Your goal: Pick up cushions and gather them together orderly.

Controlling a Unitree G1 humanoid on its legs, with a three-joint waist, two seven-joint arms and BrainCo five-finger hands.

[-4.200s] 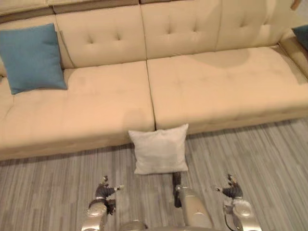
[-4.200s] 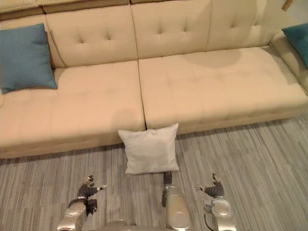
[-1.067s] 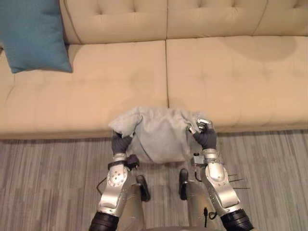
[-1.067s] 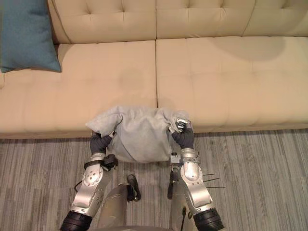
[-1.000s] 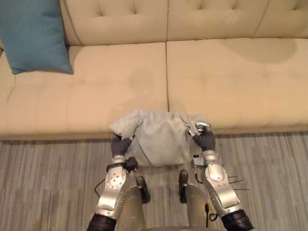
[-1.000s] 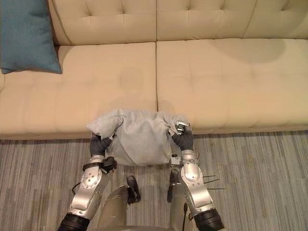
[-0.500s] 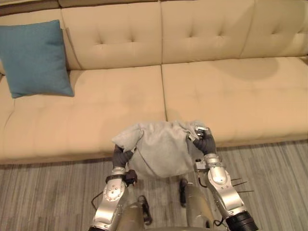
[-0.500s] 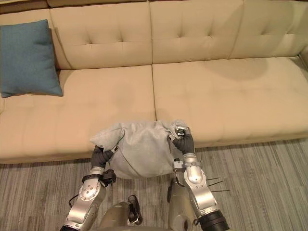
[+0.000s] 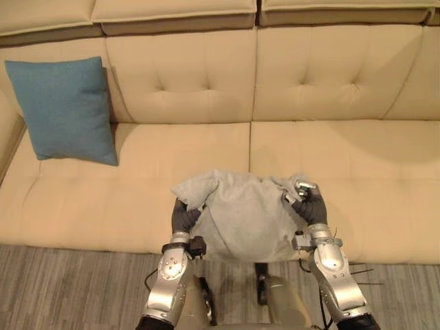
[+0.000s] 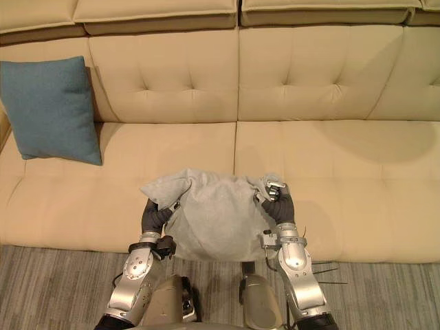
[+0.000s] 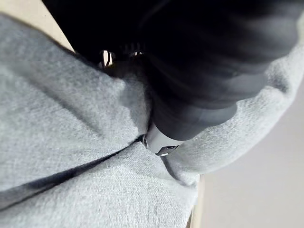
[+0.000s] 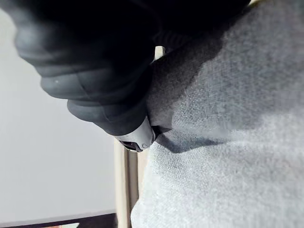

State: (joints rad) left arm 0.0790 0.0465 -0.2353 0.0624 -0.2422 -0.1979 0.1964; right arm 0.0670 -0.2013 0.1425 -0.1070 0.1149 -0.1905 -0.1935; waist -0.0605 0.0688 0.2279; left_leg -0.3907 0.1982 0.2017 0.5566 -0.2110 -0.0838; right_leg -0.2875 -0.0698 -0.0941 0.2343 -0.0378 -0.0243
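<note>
Presently the grey cushion (image 9: 247,221) hangs at 6 o'clock by the sofa (image 9: 344,158) front edge, right hand (image 9: 313,208) fingers (image 9: 303,186) curled on its corner; those of the left hand (image 9: 182,216) closed on the other corner. Advise carrying it level to the blue cushion (image 9: 65,110) at 10 o'clock and setting it upright beside.

Silver-grey forearms (image 9: 170,275); dark ribbed covers on left robot hand (image 9: 182,215) and right robot hand (image 9: 311,205).

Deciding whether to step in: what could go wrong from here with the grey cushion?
The grey cushion hangs bunched between the left hand and right hand, held at its side edges, so it may slip. The blue cushion leans at the sofa's left end; carrying sideways could loosen the hold.
</note>
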